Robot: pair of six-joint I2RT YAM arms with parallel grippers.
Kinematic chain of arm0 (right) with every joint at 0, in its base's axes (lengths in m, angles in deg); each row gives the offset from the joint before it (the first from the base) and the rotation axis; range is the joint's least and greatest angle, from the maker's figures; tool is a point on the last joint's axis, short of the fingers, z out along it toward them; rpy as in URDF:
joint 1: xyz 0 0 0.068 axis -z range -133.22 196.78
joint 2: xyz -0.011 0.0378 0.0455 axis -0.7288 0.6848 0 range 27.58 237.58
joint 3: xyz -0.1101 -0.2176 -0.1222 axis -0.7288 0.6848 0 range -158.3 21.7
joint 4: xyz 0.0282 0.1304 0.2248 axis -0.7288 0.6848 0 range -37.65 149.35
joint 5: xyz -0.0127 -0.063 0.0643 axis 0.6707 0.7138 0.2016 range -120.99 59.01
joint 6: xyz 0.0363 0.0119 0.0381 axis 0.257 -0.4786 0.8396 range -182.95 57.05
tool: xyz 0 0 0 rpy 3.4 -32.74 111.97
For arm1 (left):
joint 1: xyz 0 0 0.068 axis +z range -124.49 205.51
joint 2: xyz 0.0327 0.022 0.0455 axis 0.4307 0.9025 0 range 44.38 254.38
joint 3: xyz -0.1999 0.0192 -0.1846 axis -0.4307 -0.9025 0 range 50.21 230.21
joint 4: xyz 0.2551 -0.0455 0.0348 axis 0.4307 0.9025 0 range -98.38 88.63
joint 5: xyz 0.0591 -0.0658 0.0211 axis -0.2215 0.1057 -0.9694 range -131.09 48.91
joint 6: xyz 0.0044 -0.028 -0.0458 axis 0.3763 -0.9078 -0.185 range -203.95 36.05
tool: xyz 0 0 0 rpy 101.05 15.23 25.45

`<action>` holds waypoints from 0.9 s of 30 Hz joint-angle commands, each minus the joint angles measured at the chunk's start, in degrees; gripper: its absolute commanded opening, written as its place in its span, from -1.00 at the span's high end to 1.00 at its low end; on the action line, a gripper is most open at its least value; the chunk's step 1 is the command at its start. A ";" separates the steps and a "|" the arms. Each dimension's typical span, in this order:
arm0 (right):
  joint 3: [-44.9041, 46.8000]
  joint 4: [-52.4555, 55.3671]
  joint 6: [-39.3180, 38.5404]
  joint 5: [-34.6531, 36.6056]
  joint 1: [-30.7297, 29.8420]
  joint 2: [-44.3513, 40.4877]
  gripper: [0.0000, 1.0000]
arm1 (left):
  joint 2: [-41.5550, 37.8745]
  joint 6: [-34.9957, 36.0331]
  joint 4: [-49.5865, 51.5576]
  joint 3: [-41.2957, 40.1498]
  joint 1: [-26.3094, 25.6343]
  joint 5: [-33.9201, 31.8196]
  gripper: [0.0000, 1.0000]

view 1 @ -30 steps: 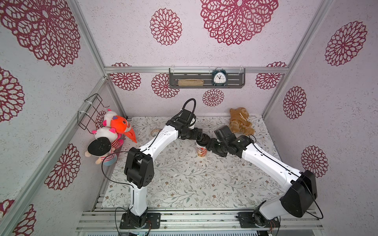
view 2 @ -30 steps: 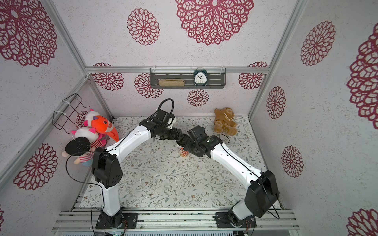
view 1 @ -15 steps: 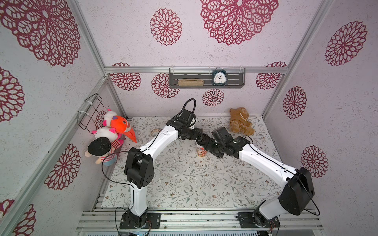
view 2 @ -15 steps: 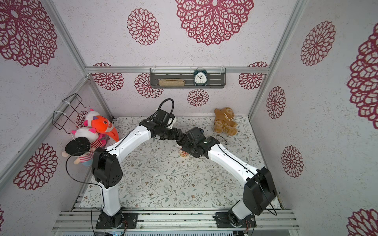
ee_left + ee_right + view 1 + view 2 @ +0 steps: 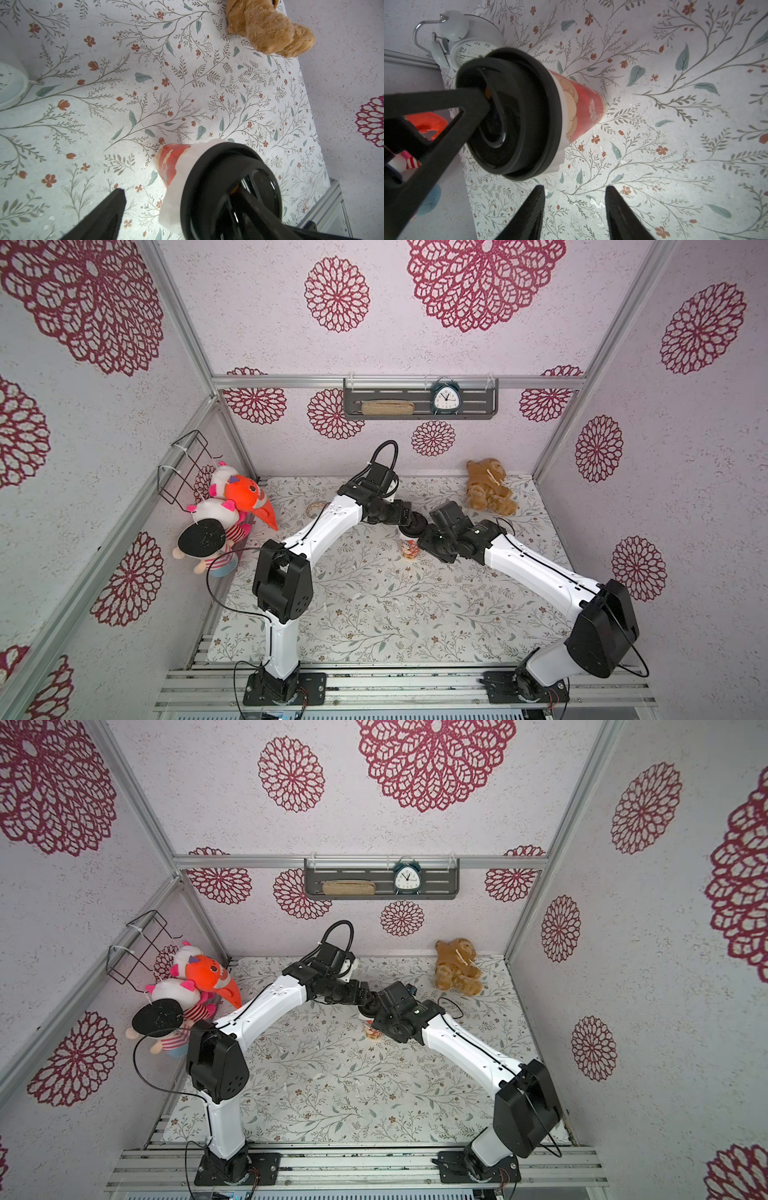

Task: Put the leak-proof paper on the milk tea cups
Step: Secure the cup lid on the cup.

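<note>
White leak-proof paper [image 5: 171, 207] is already sitting on the milk tea cup [image 5: 168, 164] on the worktop [image 5: 187, 93], with a black lid [image 5: 203, 182] capping it, so little seems left. Left fingers [image 5: 108, 209] are standing apart, one on the lid. Right fingers [image 5: 529, 214] are standing apart, empty.

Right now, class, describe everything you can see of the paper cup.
The paper cup is tall and tapered, printed red with cream and white shapes. It stands upright on the flowered table, near its middle. A black lid caps its rim, with thin white paper sticking out beneath it. One finger of the left gripper rests on the lid's top.
</note>
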 commanded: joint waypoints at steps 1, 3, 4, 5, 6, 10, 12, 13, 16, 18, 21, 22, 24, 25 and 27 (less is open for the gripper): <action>-1.65 -0.14 1.15 2.25 0.02 -1.50 -0.01 | 0.87 0.96 5.27 -2.67 -0.23 -3.22 -0.72; -1.63 -0.38 1.28 2.25 0.07 -1.51 -0.01 | 0.92 0.92 5.27 -2.70 -0.29 -3.24 -0.72; -1.78 -0.49 1.32 2.16 0.11 -1.48 -0.01 | 0.93 0.91 5.24 -2.69 -0.27 -3.22 -0.72; -1.90 -0.57 1.37 2.08 0.11 -1.41 -0.01 | 0.92 0.96 5.31 -2.70 -0.22 -3.22 -0.72; -2.14 -0.67 1.33 2.07 0.11 -1.50 -0.01 | 0.93 0.93 5.27 -2.70 -0.23 -3.25 -0.72; -3.05 -0.66 1.34 2.07 0.20 -1.42 -0.01 | 0.87 0.96 5.26 -2.67 -0.24 -3.22 -0.72; -3.53 -0.63 1.25 2.07 0.20 -1.25 -0.01 | 0.92 0.91 5.19 -2.67 -0.22 -3.22 -0.72; -3.71 -0.58 1.19 2.07 0.22 -1.17 -0.01 | 0.94 0.91 5.18 -2.70 -0.18 -3.22 -0.72; -3.90 -0.62 1.07 1.97 0.36 -0.73 -0.01 | 1.09 0.98 5.18 -2.70 -0.18 -3.14 -0.72; -3.72 -0.74 1.11 1.82 0.46 -0.30 -0.01 | 1.12 0.92 5.11 -2.70 -0.22 -3.14 -0.72; -3.45 -1.09 1.07 1.59 0.61 0.28 -0.01 | 1.07 1.02 5.09 -2.65 -0.23 -3.05 -0.72; -3.48 -1.11 1.09 1.58 0.64 0.42 -0.01 | 1.10 1.01 5.14 -2.69 -0.22 -3.07 -0.72; -3.33 -1.29 1.06 1.54 0.77 0.84 0.00 | 1.06 1.00 5.13 -2.69 -0.23 -3.05 -0.72; -3.21 -1.31 1.15 1.59 0.81 1.02 0.00 | 1.04 1.00 5.13 -2.69 -0.27 -3.11 -0.72; -3.07 -1.52 1.23 1.55 0.90 1.39 0.00 | 1.10 0.99 5.08 -2.75 -0.21 -3.05 -0.72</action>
